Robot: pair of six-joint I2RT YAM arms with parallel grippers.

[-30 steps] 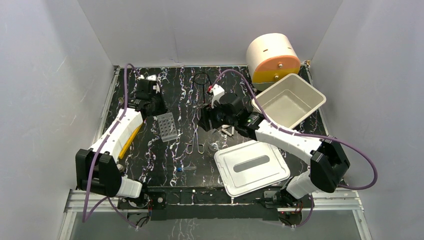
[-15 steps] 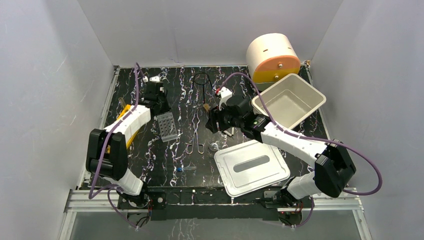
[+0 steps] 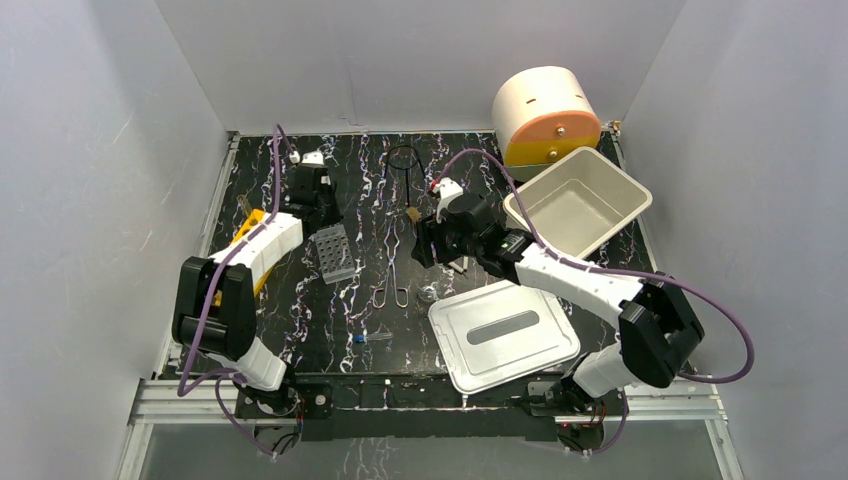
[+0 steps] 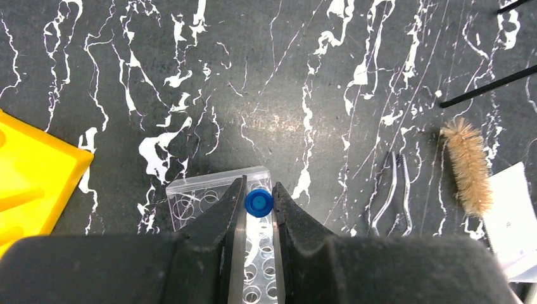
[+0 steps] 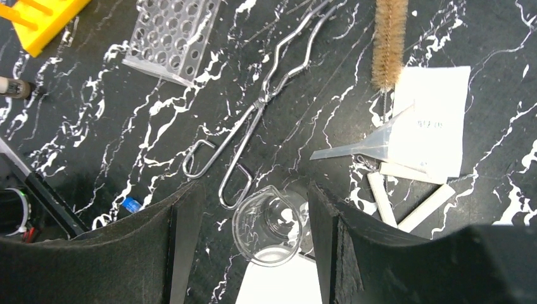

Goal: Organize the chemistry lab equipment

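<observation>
A blue-capped clear tube [image 4: 258, 202] is pinched between the closed black fingers of the left gripper [image 4: 258, 190], over the translucent, hole-studded plastic tube rack [image 4: 202, 201] on the white-veined black marble tabletop [image 4: 285, 76]. The left arm reaches forward, wrist pointing down. The right gripper [image 5: 250, 190], jaws spread and empty, hovers over a small glass beaker [image 5: 269, 225] beside the shiny metal scissor-like tongs [image 5: 266, 101] and a bristly tan brush [image 5: 389, 38].

Overhead; downward wrist close-ups sharing rack [image 3: 334, 254]
</observation>
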